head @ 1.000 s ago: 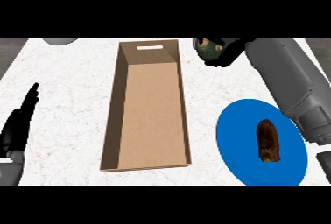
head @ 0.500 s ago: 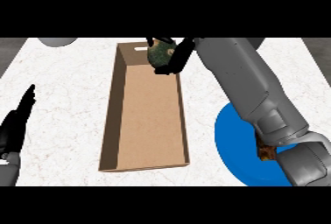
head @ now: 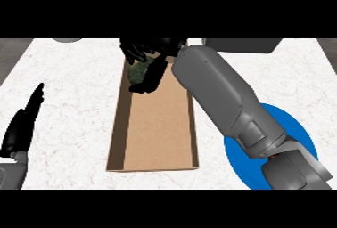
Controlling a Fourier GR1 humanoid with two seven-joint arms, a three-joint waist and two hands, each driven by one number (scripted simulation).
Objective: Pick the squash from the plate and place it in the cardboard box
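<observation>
The long cardboard box [head: 158, 133] lies open in the middle of the white counter. My right hand [head: 150, 50] is over the box's far end, fingers curled round the dark green squash [head: 139, 72], which sits low inside the box walls there. The right forearm [head: 217, 93] crosses the blue plate [head: 299, 133] and hides most of it. At the left edge my left hand [head: 25, 119] rests open, fingers straight and pointing up, well apart from the box.
A grey object [head: 66, 40] shows at the counter's far left and another grey one [head: 244, 44] at the far right. White counter surface runs along both sides of the box.
My right hand has carried the squash leftward from beside the box's far right corner to over its far end, and lower. The forearm now covers the plate. The left hand stayed put.
</observation>
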